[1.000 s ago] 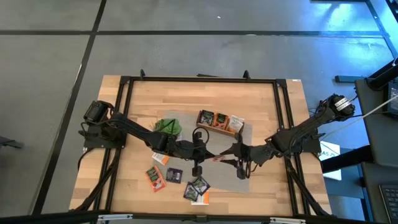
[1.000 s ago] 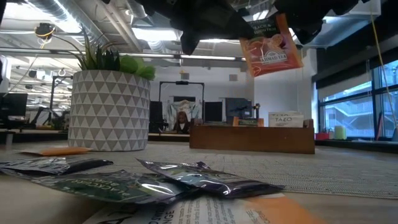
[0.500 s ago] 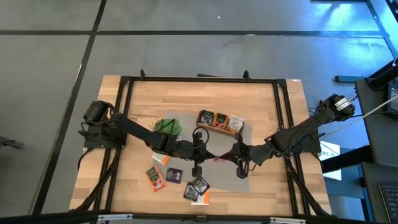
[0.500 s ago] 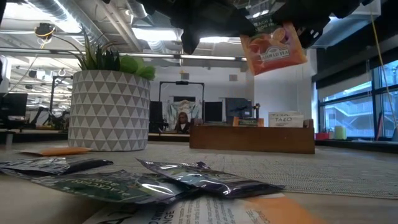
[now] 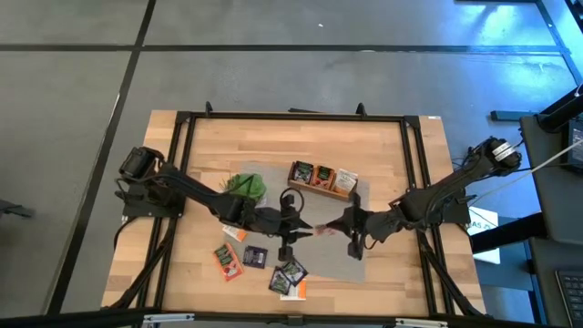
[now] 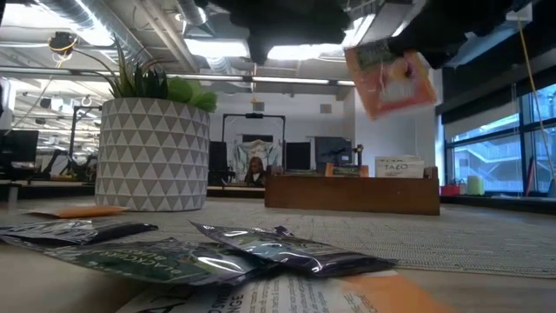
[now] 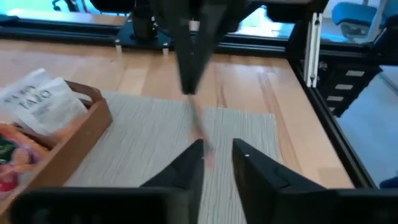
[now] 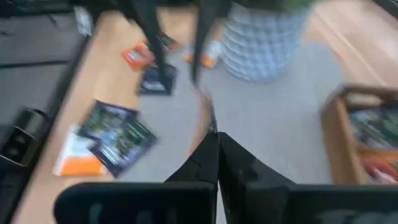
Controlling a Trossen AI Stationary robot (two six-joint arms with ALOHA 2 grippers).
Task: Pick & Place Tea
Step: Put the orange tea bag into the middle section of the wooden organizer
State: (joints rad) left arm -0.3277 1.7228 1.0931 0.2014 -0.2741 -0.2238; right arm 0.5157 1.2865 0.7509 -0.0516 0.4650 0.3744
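An orange-red tea sachet (image 5: 321, 230) hangs in the air between my two grippers, above the grey mat; in the low view the sachet (image 6: 391, 78) is tilted and blurred. My right gripper (image 5: 339, 226) is shut on it. My left gripper (image 5: 301, 228) is open. In the left wrist view its fingers (image 7: 189, 168) stand on either side of the sachet's thin edge (image 7: 200, 134); I cannot tell whether they touch it. More sachets (image 5: 255, 258) lie flat near the table's near edge. My right gripper pinches the sachet between its two shut fingers (image 8: 208, 158), which hold one edge (image 8: 209, 124) of it, seen edge-on. The fingers come roughly level from the table's right. The sachet is lifted clear of the mat and hangs tilted.
The wooden three-compartment box (image 5: 323, 178), with sachets in it, stands on the mat beyond the grippers. The potted plant (image 5: 246, 186) is left of it. Loose sachets (image 5: 290, 276) lie near the near edge. The black frame rails (image 5: 414, 164) border the table.
My right gripper has moved a little toward the far edge and toward my left gripper, carrying the sachet. The sachet has sunk slightly and turned in the low view, where it now looks blurred.
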